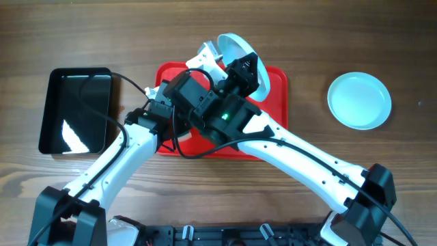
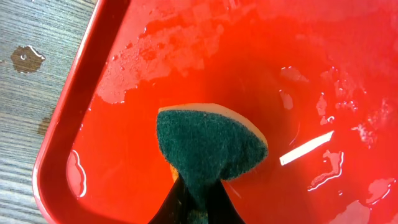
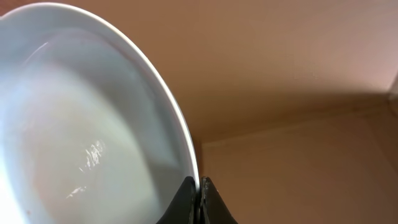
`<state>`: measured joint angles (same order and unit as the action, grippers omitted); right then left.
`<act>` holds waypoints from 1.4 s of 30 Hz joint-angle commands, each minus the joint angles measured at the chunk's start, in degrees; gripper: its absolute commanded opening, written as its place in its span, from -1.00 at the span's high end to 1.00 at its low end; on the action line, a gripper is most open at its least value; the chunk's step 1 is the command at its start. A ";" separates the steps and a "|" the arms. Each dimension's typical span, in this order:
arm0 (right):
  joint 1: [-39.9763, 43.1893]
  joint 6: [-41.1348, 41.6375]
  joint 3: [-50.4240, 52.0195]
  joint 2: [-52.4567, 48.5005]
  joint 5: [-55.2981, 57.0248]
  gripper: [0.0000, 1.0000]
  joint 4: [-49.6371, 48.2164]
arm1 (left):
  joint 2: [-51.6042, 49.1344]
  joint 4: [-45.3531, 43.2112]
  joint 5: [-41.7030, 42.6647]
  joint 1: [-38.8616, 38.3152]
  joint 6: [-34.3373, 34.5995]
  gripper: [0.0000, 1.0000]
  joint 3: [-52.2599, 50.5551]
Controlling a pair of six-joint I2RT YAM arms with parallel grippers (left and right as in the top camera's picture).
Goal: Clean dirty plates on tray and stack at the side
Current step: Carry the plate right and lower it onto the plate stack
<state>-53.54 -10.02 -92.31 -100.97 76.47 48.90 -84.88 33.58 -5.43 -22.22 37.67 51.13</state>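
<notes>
Pinching plate [image 3: 87, 112] rim, right hand [image 3: 199, 182].

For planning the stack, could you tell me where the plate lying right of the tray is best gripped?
Take the plate by its rim at the near edge, coming in low from the robot's side: it lies flat and shallow, so probably only its rim can be pinched.

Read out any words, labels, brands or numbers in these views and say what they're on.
No text can be read anywhere.
The red tray, the held plate, the plate on the table, the sponge and the black tray are all blank.
The green light on the right arm is a plain dot, no sign.
</notes>
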 commanded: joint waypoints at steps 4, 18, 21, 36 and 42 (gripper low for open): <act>4.98 12.11 -0.94 1.11 -7.02 0.92 3.58 | -0.31 -0.20 0.46 -0.04 0.09 0.92 -0.37; 30.32 32.68 -1.01 6.75 -58.23 0.91 10.62 | -0.33 -0.17 0.46 -0.04 0.11 0.92 -0.59; 36.92 31.78 -1.01 9.16 -70.42 0.92 10.10 | -0.33 -0.22 0.22 -0.04 0.11 0.92 -0.59; 43.89 27.17 -0.98 10.82 -66.86 0.91 14.38 | -0.33 0.22 0.28 -0.04 0.13 0.92 -0.59; 56.54 30.93 -0.98 10.82 -72.70 0.91 16.41 | -0.33 0.20 0.28 -0.04 0.13 0.92 -0.59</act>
<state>-3.90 18.79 -92.33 -90.43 7.11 64.20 -84.88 33.69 -5.43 -22.22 37.67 50.96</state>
